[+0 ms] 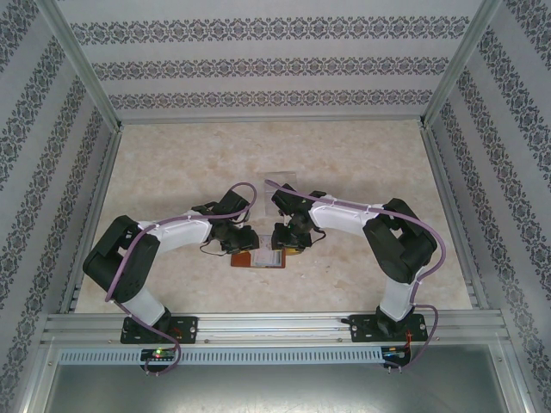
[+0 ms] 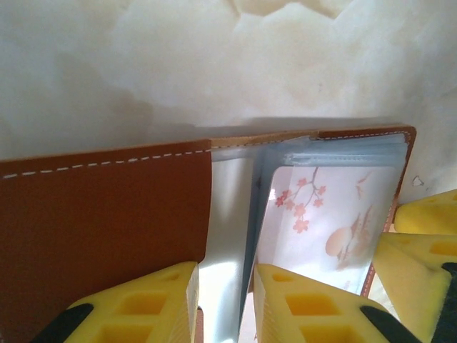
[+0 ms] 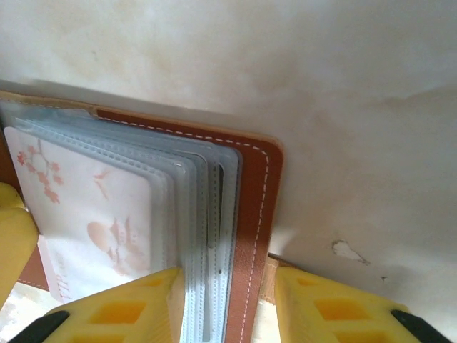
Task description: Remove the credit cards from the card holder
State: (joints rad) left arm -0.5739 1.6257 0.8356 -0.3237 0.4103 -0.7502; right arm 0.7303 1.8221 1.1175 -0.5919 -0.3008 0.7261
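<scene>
The card holder (image 1: 258, 259) lies open and flat on the pale marbled table (image 1: 362, 155), and everything else gathers around it. Seen from above, the left gripper (image 1: 237, 240) sits over its left end and the right gripper (image 1: 291, 241) over its right end, the two arms bending in towards it from either side. In the left wrist view the holder's brown leather flap, edged with white stitching, fills the left half, and a fan of clear plastic sleeves (image 2: 228, 214) rises from its fold. The front sleeve holds a pale credit card (image 2: 321, 214) printed with pink blossom on a thin branch and a faint orange disc. The left gripper's yellow fingers (image 2: 164, 300) stand partly spread, one over the leather flap and one over the card's sleeve, with a loose sleeve in the gap; whether they pinch that sleeve cannot be told. In the right wrist view the right gripper's yellow fingers (image 3: 128, 307) are likewise apart, straddling the stacked sleeve edges and the holder's stitched right border, and it is unclear whether they squeeze them or merely bracket them. A dark card edge shows deeper in that stack. A short row of reddish letters runs along the blossom card's lower left corner, too blurred to read.
</scene>
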